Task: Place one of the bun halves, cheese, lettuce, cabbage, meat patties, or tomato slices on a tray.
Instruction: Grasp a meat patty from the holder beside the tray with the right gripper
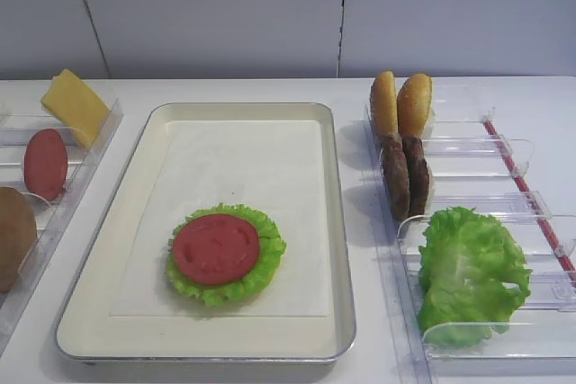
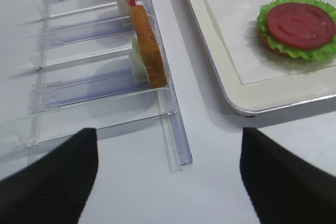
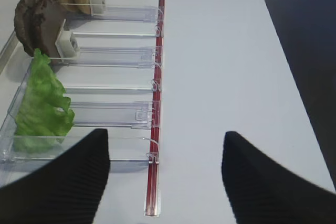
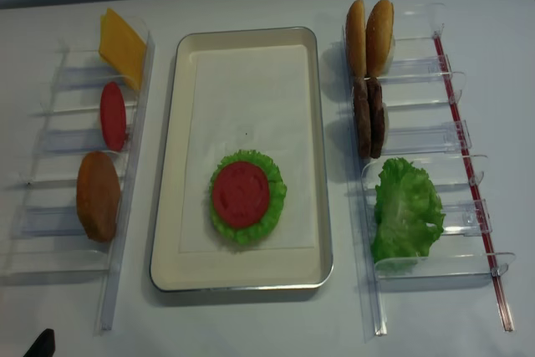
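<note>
Both grippers, right gripper (image 3: 165,177) and left gripper (image 2: 168,174), hang jaws apart and empty, the meat patties (image 1: 406,174) upright at the tray's (image 1: 337,222) two o'clock, and an off-centre pinch could topple them sideways.

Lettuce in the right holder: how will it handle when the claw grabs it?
The lettuce looks ruffled and thin-edged, so probably floppy; it may droop or fold in a pinch. It seems light for its bulk. It fills only the left part of the clear holder and overhangs its walls, so frills might snag coming out.
</note>
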Available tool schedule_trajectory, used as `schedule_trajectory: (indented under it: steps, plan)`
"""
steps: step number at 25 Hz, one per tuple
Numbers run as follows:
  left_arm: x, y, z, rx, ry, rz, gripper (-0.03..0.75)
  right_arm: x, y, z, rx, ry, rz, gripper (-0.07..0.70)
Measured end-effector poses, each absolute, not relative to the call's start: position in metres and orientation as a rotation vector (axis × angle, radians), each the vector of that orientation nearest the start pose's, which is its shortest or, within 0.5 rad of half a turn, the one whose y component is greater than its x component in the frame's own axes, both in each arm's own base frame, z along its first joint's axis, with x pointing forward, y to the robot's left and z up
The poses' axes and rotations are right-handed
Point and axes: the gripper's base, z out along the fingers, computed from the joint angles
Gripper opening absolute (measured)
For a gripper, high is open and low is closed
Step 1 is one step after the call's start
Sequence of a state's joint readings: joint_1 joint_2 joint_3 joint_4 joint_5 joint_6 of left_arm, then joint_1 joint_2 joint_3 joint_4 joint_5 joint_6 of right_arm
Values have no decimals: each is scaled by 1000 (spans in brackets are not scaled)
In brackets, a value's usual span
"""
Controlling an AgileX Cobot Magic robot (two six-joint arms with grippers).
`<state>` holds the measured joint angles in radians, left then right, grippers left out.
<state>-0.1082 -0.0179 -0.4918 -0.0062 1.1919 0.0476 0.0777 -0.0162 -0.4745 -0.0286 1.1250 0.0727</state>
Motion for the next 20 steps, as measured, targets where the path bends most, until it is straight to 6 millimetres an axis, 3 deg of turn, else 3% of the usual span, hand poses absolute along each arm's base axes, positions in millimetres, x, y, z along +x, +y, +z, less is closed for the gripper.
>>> schedule_trajectory:
  steps: [15,20]
  plan:
    - [-13,1,265,169,2160,-42,522,-7,-3,265,-68,2113,21,498]
    - [-13,1,265,169,2160,-42,522,-8,1,274,-100,2055,56,498]
